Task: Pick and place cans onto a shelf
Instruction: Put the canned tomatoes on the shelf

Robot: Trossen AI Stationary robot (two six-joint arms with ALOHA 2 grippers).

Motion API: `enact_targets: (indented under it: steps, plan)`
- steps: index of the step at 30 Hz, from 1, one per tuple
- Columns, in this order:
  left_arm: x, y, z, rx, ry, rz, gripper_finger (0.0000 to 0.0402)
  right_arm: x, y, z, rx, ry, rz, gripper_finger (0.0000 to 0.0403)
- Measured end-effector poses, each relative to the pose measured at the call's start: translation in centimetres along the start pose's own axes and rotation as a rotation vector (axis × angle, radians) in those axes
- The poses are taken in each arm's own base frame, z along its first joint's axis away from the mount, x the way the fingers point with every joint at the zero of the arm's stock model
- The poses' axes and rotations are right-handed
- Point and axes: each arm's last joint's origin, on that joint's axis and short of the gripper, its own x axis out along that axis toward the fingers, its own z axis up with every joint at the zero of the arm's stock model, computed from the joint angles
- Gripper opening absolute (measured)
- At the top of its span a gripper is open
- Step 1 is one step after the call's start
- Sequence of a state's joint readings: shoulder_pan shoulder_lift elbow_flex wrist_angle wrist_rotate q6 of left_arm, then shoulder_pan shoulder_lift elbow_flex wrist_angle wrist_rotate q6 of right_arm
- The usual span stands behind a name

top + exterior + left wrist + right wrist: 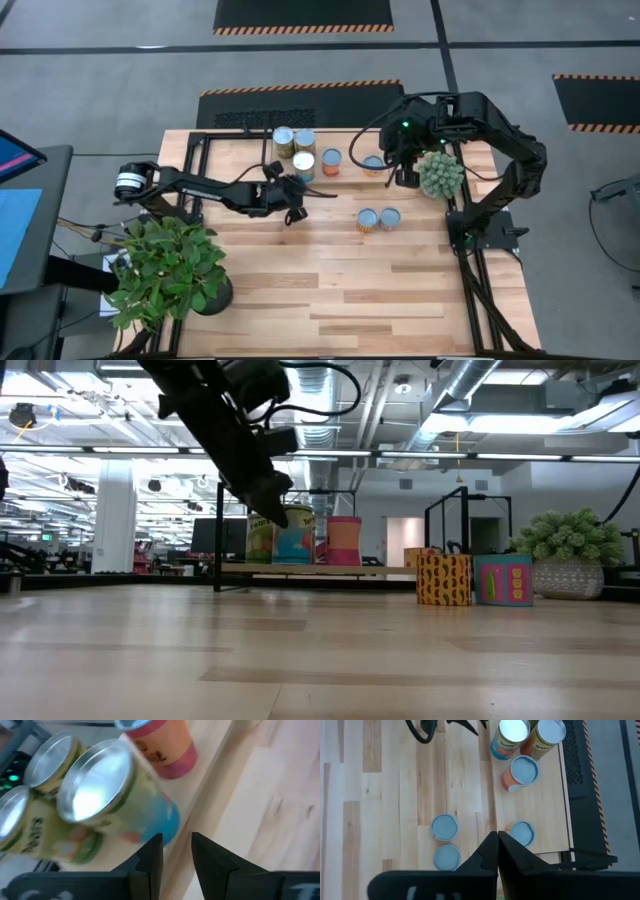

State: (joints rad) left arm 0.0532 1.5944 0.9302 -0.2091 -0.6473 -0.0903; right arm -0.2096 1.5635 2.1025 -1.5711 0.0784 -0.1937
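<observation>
The shelf (352,143) stands at the table's far edge and bears several cans. A blue-green can (120,795) stands at its near side (303,164), with two green-labelled cans (283,140) behind it and an orange-pink can (331,160) to its right. Another orange can (373,165) stands near the shelf's right end. Two cans (378,219) stand on the table. My left gripper (177,845) hovers just on the near side of the blue-green can, slightly open with nothing between its fingers. My right gripper (497,840) is shut and empty, high above the shelf's right end.
A small potted succulent (441,174) stands at the table's right, beside my right arm. A large leafy plant (165,265) stands at the near left corner. Black frame bars run along the table's left and right sides. The near middle of the table is bare wood.
</observation>
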Motion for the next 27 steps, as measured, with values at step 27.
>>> enact_targets:
  steps: [27]
  plan:
    - [0.69,0.81,0.92,0.009,-0.061,0.097,0.0093,-0.01,-0.03,-0.01,-0.042,0.000,-0.001,0.0025]
